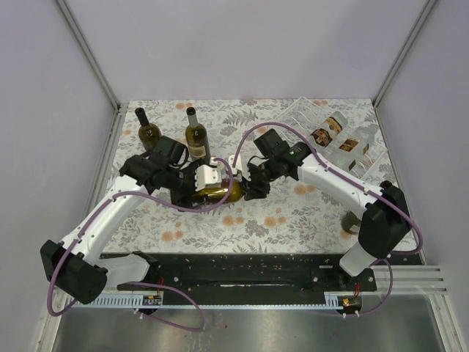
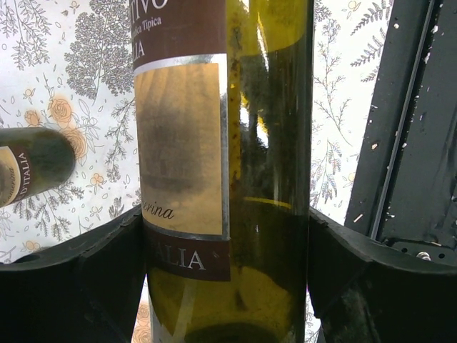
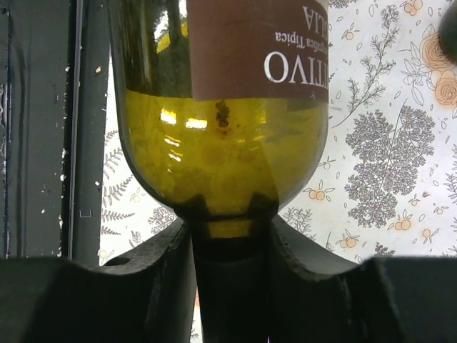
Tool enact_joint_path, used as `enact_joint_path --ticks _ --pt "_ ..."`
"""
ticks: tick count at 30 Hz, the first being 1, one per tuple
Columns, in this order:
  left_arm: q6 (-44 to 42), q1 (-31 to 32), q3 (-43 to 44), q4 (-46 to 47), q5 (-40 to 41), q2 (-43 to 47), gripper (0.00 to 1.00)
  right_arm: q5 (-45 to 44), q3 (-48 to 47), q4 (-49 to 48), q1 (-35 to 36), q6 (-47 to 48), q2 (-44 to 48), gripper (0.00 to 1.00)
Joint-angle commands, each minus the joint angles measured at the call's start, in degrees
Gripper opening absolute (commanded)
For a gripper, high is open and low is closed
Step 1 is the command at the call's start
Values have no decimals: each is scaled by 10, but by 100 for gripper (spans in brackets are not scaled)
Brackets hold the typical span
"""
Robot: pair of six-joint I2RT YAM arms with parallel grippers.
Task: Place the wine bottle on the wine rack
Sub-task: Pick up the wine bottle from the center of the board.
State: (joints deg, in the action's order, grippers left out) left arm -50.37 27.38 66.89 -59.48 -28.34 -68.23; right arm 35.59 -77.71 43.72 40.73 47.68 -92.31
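A green wine bottle [image 1: 218,193] with a brown and tan label lies level above the table's middle, held between both grippers. My left gripper [image 1: 199,182] is shut on its body; in the left wrist view the bottle [image 2: 228,157] fills the gap between both fingers [image 2: 86,271]. My right gripper [image 1: 253,188] is shut on its neck; in the right wrist view the neck [image 3: 232,279] sits between the fingers [image 3: 121,286], below the shoulder. The clear wine rack [image 1: 302,114] stands at the back right, apart from the held bottle.
Two labelled bottles [image 1: 328,130] lie in the rack. Two upright green bottles [image 1: 149,130] [image 1: 196,136] stand at the back left, close behind my left arm; one shows in the left wrist view [image 2: 32,168]. A black rail [image 1: 242,271] runs along the near edge.
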Motion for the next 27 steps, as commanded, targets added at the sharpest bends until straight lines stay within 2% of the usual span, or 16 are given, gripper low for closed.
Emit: enact_joint_path --ticks 1,4,5,7,11,12,19,27 --pt "8 5 50 64 -80 8 12 -1 8 -6 -1 -28 34 0" --pt "13 3 50 77 -70 9 37 4 10 1 0 -37 50 0" --pt "17 4 50 84 -68 10 49 4 10 4 -1 -39 56 0" --pt "22 4 53 94 -63 12 62 0 12 11 0 -43 67 0" --pt "28 3 64 108 -52 13 76 -16 28 18 -1 -42 90 0" --pt "31 3 69 109 -47 11 82 -23 33 21 0 -39 94 0" --pt "47 -8 90 127 -46 25 99 -45 59 32 -2 -35 125 0" --pt "98 -51 101 150 -86 48 99 -41 63 21 -19 -71 133 0"
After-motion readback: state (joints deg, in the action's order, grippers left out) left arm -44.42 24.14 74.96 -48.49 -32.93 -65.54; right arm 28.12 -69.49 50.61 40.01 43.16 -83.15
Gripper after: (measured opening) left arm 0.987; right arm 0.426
